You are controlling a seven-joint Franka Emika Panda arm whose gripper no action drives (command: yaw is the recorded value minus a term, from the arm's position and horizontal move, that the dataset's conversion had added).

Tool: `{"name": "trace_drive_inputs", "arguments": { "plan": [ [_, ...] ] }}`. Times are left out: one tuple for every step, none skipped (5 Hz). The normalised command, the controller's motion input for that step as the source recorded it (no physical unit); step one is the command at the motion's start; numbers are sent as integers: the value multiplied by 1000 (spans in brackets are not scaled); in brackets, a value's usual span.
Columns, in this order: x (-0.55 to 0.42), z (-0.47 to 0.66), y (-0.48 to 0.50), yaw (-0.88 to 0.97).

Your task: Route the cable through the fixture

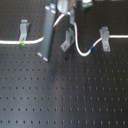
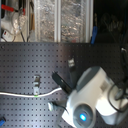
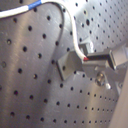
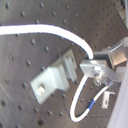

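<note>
The white cable runs in from the first exterior view's left, carries a green band by the left clip, rises to my gripper, then loops down past a blue band to the right clip. My gripper is shut on the cable just above the slanted grey fixture. In the first wrist view the fingertips pinch the cable right at the fixture's top edge. In the second wrist view the gripper holds the cable beside the fixture.
Two upright grey clips stand by the cable on either side on the black perforated board. A long dark bar hangs beside the gripper. In the second exterior view the white arm hides much of the board; shelves stand behind.
</note>
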Motion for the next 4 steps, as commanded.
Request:
{"name": "trace_drive_inputs", "arguments": {
  "plan": [
    [13,0,20,0],
    [-149,237,102,660],
    [-160,272,120,914],
    [-4,54,-5,0]
  ]
}}
